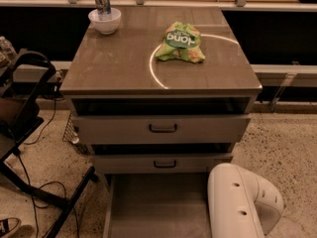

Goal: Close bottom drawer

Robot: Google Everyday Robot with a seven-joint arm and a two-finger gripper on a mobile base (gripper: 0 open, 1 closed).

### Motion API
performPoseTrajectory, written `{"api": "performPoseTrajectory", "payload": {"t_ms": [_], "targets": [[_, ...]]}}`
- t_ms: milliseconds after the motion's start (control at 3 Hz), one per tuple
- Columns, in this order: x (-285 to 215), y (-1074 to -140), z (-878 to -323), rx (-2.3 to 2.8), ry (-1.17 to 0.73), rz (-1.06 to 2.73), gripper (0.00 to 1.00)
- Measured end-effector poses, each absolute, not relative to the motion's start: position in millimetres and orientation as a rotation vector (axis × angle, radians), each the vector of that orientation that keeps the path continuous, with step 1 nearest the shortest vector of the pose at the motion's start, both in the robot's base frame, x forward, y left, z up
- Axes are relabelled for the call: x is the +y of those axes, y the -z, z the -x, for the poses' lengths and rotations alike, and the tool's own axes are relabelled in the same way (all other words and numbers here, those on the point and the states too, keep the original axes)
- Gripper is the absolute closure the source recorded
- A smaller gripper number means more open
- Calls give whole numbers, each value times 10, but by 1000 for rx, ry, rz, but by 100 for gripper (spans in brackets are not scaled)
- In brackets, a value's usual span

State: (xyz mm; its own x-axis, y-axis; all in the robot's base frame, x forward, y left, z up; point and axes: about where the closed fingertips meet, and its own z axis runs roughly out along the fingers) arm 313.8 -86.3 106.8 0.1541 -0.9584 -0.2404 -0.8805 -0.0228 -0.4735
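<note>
The claw is not seen in the camera view, so it cannot be told whether it is apart, together or clamped on anything. Only a white arm (240, 202) of the robot is shown at the lower right, and it is cut off by the bottom edge.

The bottom drawer (158, 207) is pulled well out of the cabinet. Its long shallow tray is seen from above, and its front and handle are hidden below the edge of the view. The right part of the tray is overlapped by the arm. With the claw out of sight, the drawer's place relative to it cannot be given; the drawer lies just left of the arm and partly under it.

Above it, the middle drawer (163, 163) and the top drawer (161, 128) are each left slightly ajar, with a dark gap shown over each front.

On the counter (119, 63), a green snack bag (181, 42) is set near the back right. A white bowl (104, 20) is placed at the back left, with a can (102, 1) possibly standing in it or just behind.
</note>
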Motion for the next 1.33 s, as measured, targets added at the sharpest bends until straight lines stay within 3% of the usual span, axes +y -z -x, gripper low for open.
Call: {"api": "performPoseTrajectory", "payload": {"t_ms": [1333], "targets": [[-952,-1068,-3143,1744,197,1920,100]]}}
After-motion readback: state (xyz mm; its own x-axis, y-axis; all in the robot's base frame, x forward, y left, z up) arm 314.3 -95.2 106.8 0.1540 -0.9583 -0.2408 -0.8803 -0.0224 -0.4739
